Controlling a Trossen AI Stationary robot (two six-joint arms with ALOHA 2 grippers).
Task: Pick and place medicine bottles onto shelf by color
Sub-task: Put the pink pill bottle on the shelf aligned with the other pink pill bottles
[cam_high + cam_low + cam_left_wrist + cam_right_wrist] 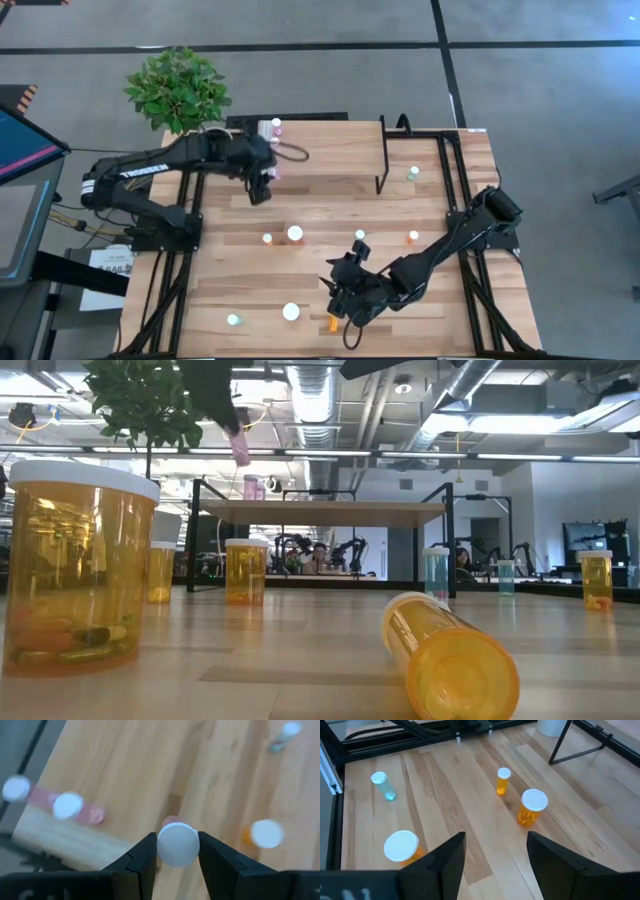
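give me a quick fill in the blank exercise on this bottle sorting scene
1. The left tool is shut on a ____ bottle with a white cap.
2. That bottle is held in the air near the ____.
3. The right tool is ____ and holds nothing.
4. In the low view, the nearest orange bottle lies on its ____.

Missing words: pink; shelf; open; side

Tabletop (330,200) is pale wood w/ visible grain, smooth, slight sheen; shelf (325,512) has same light wood top on thin matt black metal legs. Orange bottles (455,660) are glossy see-through plastic, caps (535,799) matt white plastic. Gripper fingers (445,860) matt black.
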